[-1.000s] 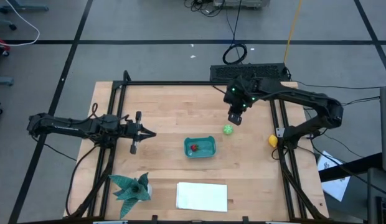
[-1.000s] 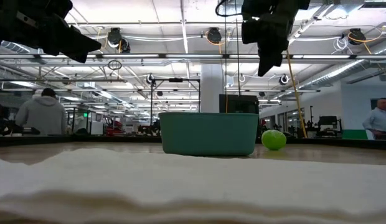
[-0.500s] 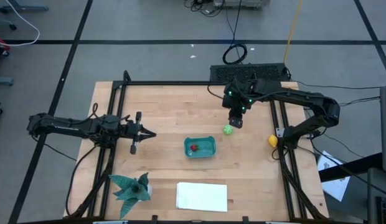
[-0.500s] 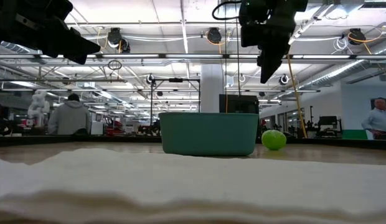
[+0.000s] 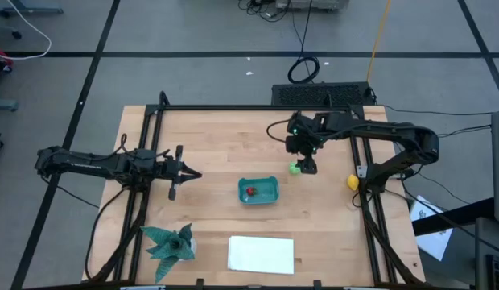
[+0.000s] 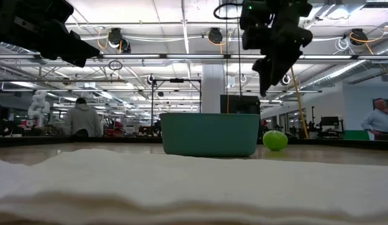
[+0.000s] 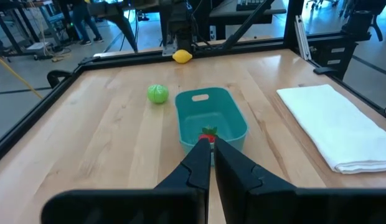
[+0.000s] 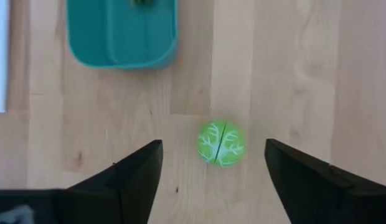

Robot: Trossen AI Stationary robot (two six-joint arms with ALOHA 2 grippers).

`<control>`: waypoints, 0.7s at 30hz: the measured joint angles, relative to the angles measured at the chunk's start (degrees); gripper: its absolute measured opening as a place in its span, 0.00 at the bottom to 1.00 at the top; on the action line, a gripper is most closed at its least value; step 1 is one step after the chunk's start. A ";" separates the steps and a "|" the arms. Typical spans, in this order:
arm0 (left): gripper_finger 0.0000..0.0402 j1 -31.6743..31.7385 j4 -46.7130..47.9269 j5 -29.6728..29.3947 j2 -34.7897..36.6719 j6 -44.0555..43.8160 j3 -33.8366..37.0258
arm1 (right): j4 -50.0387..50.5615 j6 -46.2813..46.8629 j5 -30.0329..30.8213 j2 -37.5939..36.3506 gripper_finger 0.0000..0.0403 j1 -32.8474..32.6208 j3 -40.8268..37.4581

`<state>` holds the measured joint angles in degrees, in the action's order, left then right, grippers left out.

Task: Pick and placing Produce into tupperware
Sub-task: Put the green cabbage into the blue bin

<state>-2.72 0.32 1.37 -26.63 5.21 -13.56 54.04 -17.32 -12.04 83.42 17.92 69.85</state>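
- The left gripper (image 5: 193,173) waits over the left part of the wooden surface (image 5: 217,137), its jaws pressed together and holding nothing, pointing right toward the tub and well apart from it.
- The teal tupperware (image 5: 258,190) sits near the middle of the surface, long axis running left to right, with the red produce (image 5: 250,192) already lying in its left part.
- The light green produce (image 8: 220,144) rests on the bare surface just beyond the tub's far right corner, close to the tub but not touching it.
- The right gripper (image 8: 211,163) hangs directly above that green piece with its jaws spread wide. In the right wrist view the ball lies between the 2 fingers, nearer the middle than either side. A straight descent looks like all the grasp needs, and this arm is far nearer than the left.
- The yellow produce (image 5: 352,182) lies at the right edge of the surface, against the frame rail, well apart from the tub.
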 joint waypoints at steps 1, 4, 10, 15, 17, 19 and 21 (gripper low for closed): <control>0.06 0.00 0.00 0.00 0.00 -0.03 0.00 | -0.79 0.58 -0.03 0.00 0.71 0.07 -1.03; 0.06 0.02 0.00 0.00 0.00 -0.30 0.00 | -2.61 3.91 -0.23 0.00 0.75 0.43 -3.56; 0.06 0.01 0.00 0.00 0.00 -0.46 0.00 | -5.43 4.07 -0.25 0.00 0.81 0.91 -8.20; 0.06 0.00 -0.02 0.00 0.02 -0.61 0.00 | -9.33 -0.67 -0.28 0.00 0.83 0.84 -11.59; 0.06 0.02 0.00 0.00 0.00 -0.61 0.00 | -10.45 -2.97 -0.25 0.00 0.83 0.84 -12.28; 0.06 0.01 -0.02 0.00 0.00 -0.61 0.00 | -11.02 -4.25 -0.28 0.00 0.83 0.84 -12.59; 0.06 0.00 -0.02 0.00 0.00 -0.61 0.00 | -11.63 -4.46 -0.28 0.00 0.83 0.84 -12.61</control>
<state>-2.72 0.30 1.37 -26.63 4.60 -13.56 42.42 -21.78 -12.32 83.42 18.76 57.23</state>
